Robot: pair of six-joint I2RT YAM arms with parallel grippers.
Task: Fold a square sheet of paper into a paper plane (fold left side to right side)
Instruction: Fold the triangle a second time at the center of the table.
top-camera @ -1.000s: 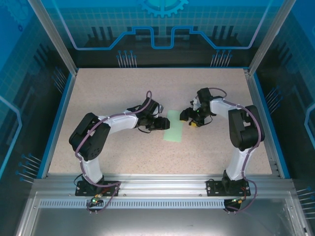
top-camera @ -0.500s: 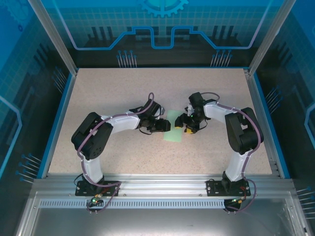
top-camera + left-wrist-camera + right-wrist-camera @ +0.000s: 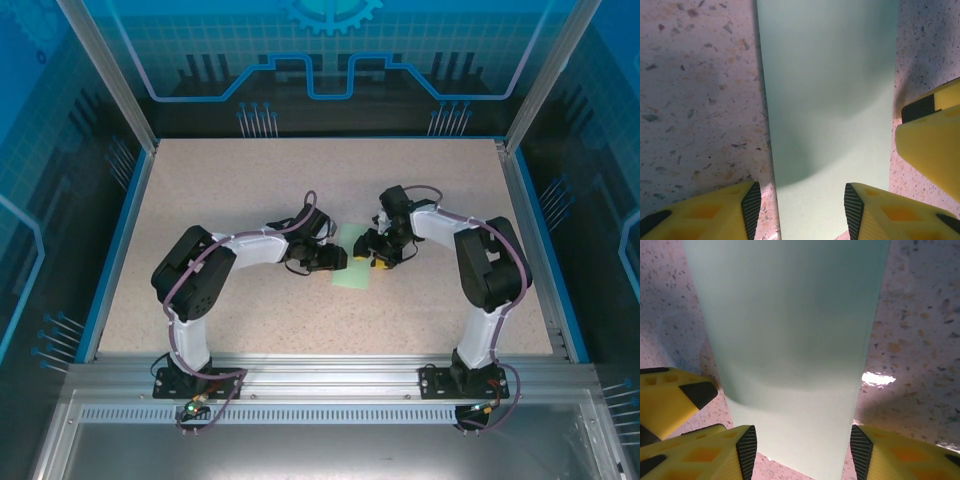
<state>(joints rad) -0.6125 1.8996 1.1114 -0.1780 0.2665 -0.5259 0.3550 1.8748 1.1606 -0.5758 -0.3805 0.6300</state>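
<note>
- Paper sheet [image 3: 354, 276], pale mint green, lies flat on the speckled tabletop [image 3: 250, 190] about midway between the two arms. It shows as a narrow strip rather than a square, so the left-to-right fold looks already made.
- The left gripper [image 3: 336, 260] sits at the strip's left long edge and the right gripper [image 3: 374, 256] at its right long edge. They face each other across the paper, probably to pin it or press the crease from both sides.
- In the left wrist view the left gripper [image 3: 802, 210] is spread about as wide as the paper [image 3: 827, 90], which runs away between its yellow fingers. One finger of the right gripper [image 3: 927, 145] pokes in just beside the strip's far edge.
- In the right wrist view the right gripper [image 3: 803, 451] is likewise spread, its black pads flanking the paper [image 3: 790, 330], with nothing pinched.
- Whether any pad actually presses on the sheet cannot be told.
</note>
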